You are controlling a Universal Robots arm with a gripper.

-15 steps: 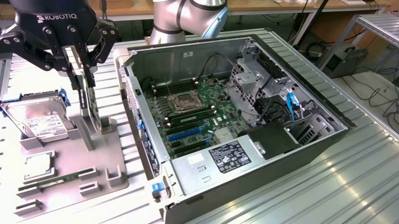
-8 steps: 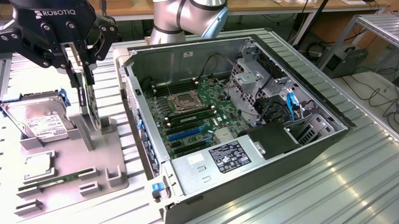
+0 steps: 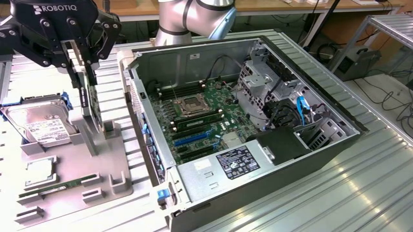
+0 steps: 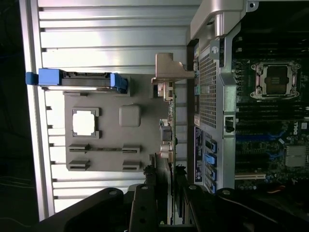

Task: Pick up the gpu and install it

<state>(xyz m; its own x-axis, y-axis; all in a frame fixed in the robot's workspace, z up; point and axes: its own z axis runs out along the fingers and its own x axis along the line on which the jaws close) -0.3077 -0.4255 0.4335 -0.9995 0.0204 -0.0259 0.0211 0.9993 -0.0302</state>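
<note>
Table (image 3: 361, 193): ribbed bare aluminium, satin sheen. Tray (image 3: 71, 159), 9 o'clock of case (image 3: 193, 55): matt grey plastic. Case: dull sheet steel. gpu (image 3: 90, 104): matt green board, bright metal bracket. Gripper (image 3: 82, 72): matt black.

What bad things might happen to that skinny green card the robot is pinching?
1. The jaws pinch the thin green and black gpu card only near its top, so it might tilt or slip.
2. The grey metal wall of the open computer case stands between the card and the green motherboard; the card's silver bracket might knock it.
3. The silver hard drive with blue rails stands close by and might get bumped.
</note>
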